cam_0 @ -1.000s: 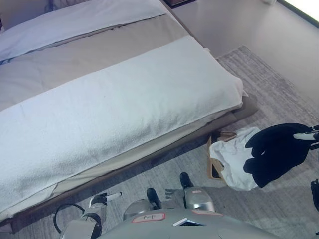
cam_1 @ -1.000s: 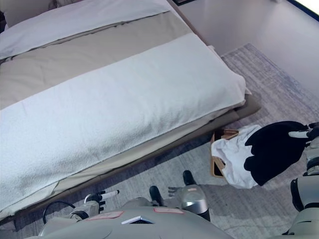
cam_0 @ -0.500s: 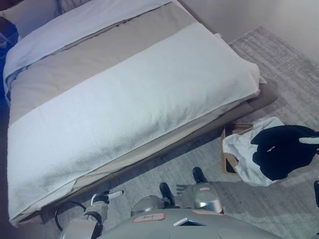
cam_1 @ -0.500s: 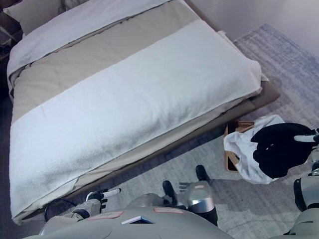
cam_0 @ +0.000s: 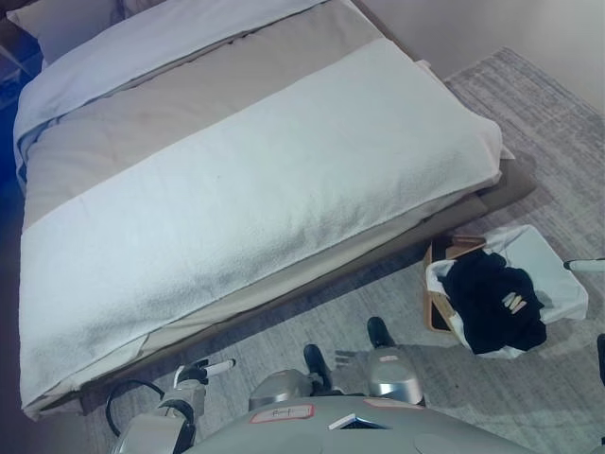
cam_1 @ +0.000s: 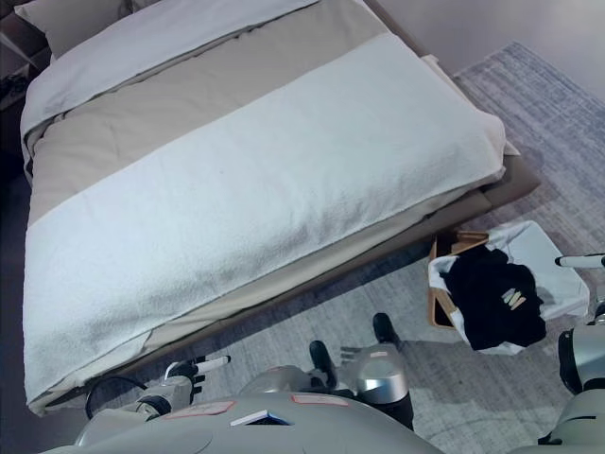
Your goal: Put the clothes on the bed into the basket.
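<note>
A black garment [cam_0: 492,303] lies crumpled inside the basket [cam_0: 558,284], which has a white liner and a tan frame and stands on the rug by the bed's near right corner. My right hand [cam_1: 579,259] shows only at the right edge, just right of the basket. Its white-tipped finger is straight and holds nothing. My left hand [cam_0: 197,375] hangs idle low at the lower left, near the bed's side, a white-tipped finger pointing right. The bed [cam_0: 246,180] carries a white blanket, a beige cover and pillows.
A grey patterned rug [cam_0: 558,113] covers the floor around the bed's foot and under the basket. The bed's dark frame edge [cam_0: 510,184] juts out just beyond the basket. A bare floor strip runs along the far right.
The black garment hung from my right hand over the basket; it now lies in the basket and the hand has let go. The camera has shifted, showing more of the bed's left side.
</note>
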### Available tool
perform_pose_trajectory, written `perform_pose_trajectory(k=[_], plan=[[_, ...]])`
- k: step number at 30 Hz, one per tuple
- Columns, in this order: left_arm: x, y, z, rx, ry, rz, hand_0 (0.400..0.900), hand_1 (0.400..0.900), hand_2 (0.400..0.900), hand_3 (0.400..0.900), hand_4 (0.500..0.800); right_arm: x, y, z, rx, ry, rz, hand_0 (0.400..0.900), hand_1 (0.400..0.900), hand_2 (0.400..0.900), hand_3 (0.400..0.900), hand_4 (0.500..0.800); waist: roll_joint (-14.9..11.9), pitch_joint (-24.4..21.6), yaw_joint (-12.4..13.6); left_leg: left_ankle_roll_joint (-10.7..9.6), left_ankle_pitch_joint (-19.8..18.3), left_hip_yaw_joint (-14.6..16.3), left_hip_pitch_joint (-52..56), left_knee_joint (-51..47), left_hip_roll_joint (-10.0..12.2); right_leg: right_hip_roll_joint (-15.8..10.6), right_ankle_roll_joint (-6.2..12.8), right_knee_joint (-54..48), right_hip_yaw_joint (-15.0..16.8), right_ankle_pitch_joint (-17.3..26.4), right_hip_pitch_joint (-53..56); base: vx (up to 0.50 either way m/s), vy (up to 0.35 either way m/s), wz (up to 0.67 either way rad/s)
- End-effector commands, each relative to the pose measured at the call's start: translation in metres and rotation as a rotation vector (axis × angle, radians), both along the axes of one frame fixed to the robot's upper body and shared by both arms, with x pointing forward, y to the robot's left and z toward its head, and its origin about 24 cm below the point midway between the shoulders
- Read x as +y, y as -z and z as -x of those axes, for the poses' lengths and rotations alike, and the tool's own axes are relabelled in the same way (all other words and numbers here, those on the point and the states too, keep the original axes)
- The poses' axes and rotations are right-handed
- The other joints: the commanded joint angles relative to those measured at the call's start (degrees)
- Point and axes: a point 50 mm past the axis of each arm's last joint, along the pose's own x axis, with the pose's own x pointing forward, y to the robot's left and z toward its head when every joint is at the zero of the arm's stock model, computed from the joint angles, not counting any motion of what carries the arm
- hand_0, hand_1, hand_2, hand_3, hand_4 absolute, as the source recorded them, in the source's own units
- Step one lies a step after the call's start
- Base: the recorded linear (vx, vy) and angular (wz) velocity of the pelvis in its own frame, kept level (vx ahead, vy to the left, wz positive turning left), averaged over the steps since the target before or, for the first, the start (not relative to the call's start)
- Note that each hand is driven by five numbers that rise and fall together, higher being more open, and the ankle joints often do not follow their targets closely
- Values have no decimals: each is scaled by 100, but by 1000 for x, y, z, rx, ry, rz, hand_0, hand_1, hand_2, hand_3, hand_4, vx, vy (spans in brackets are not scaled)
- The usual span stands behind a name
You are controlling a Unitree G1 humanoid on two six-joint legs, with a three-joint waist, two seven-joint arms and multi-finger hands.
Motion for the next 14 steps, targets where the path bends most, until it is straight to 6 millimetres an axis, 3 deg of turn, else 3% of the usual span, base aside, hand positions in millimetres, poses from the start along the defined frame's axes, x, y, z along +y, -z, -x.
perform_pose_trajectory(k=[1, 5, 7, 10, 14], plan=[[26, -7, 2, 42, 15, -104, 900, 900, 900, 900, 800, 1, -19, -16, -6, -68, 95, 900, 900, 900, 900, 800, -542, -261, 202, -181, -53, -563, 26, 31, 171, -418, 328, 256, -154, -203, 161, -4, -34, 6], [29, -8, 3, 36, 13, -93, 900, 900, 900, 900, 800, 37, 27, -29, 26, -219, -86, 900, 900, 900, 900, 800, -664, -303, 304, -175, -50, -609, 32, 31, 198, -392, 307, 255, -191, -229, 199, -2, -39, 7], [30, -8, 3, 36, 17, -87, 900, 900, 900, 900, 800, 49, 47, -25, 63, -246, -136, 900, 900, 900, 900, 800, -720, -335, 342, -171, -55, -647, 35, 31, 214, -381, 293, 256, -231, -247, 224, 7, -26, 12], [25, -7, 2, 34, 37, -67, 900, 900, 900, 900, 800, 84, 89, -18, 159, -329, -205, 900, 900, 900, 900, 800, -784, -369, 431, -162, -51, -716, 19, 31, 234, -382, 277, 236, -307, -258, 263, 9, -14, 16], [18, -6, -8, 25, 112, -59, 900, 900, 900, 900, 800, 127, 130, -10, 285, -438, -266, 900, 900, 900, 900, 800, -855, -398, 567, -151, -37, -828, -22, 31, 244, -381, 254, 229, -424, -271, 292, 4, -9, 16]])
